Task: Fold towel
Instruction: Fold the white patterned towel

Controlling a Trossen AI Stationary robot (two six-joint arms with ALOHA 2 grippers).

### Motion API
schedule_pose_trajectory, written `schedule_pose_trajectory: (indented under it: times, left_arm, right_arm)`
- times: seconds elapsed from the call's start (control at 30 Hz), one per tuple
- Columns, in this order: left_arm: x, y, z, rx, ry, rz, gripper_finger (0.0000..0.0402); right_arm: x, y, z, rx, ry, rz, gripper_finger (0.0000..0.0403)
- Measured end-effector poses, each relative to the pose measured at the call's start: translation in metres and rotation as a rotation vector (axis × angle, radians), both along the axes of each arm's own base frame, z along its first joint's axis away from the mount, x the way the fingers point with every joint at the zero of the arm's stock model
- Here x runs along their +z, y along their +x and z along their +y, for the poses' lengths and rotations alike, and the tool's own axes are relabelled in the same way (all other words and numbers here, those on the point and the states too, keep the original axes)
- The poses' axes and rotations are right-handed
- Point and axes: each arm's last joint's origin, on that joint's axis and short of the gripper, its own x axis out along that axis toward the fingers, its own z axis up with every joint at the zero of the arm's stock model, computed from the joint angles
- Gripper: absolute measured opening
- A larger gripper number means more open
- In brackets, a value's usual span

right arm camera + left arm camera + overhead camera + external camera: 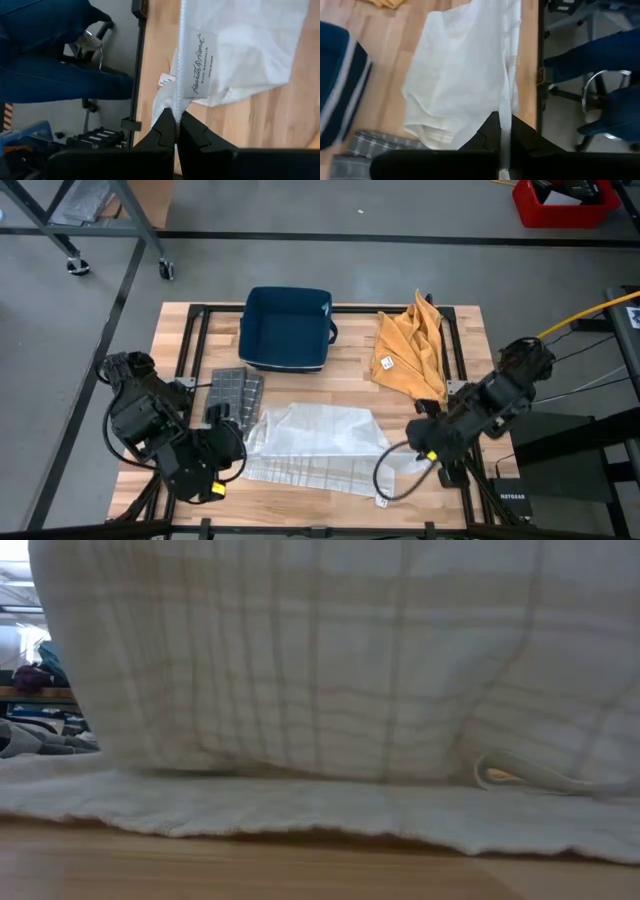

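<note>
Table of pale planks, seen from above, with both arms at its near edge. Spread across the near middle, the white towel — rumpled, partly doubled over, one edge lifted so that it fills the low view as a hanging sheet. Behind it, a blue bin; to the right of that, an orange cloth in a heap; left of the towel, a grey checked cloth lying flat.

At the towel's left end, the left gripper, fingers pinched together on a thin edge of fabric. At the right end, the right gripper, fingers likewise clamped on the towel's hem, just by the sewn label. Beyond the table edge in both wrist views, a seated person's legs in blue jeans.

Judged as mid-fold, with both corners held. To do it well: keep both pinches firm, raise the two ends level and at one pace, hold the edge between them taut but not stretched, then carry it over the lying half so hem meets hem — no release until the edges line up and the cloth lies without a bulge.
</note>
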Motion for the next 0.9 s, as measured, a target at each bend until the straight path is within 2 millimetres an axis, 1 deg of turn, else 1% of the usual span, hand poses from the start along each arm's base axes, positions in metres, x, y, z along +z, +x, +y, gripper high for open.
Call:
schedule_pose_trajectory:
  times: [0.17,0.33,0.47,0.6,0.7,0.83,0.9]
  left_arm:
    - [-0.002,-0.003,-0.010,0.024,-0.046,0.003,0.0000]
    - [-0.007,-0.004,-0.025,-0.007,-0.099,0.018,0.0000]
    - [-0.010,-0.008,-0.039,-0.049,-0.156,0.058,0.0000]
    - [-0.015,-0.014,-0.053,-0.047,-0.208,0.088,0.0000]
    - [-0.020,-0.018,-0.066,-0.051,-0.226,0.104,0.0000]
    - [-0.033,-0.023,-0.085,-0.065,-0.220,0.152,0.0000]
    - [-0.042,-0.025,-0.096,-0.080,-0.201,0.172,0.0000]
  right_arm:
    - [-0.003,-0.004,0.021,0.041,-0.013,-0.043,0.0005]
    - [-0.007,-0.006,0.038,-0.042,-0.010,-0.063,0.0005]
    - [-0.014,-0.003,0.065,-0.098,0.038,-0.104,0.0005]
    - [-0.031,0.000,0.100,-0.132,0.060,-0.113,0.0005]
    - [-0.046,0.004,0.122,-0.170,0.074,-0.102,0.0005]
    - [-0.065,0.010,0.144,-0.226,0.094,-0.073,0.0005]
    - [-0.074,0.015,0.153,-0.255,0.101,-0.058,0.0005]
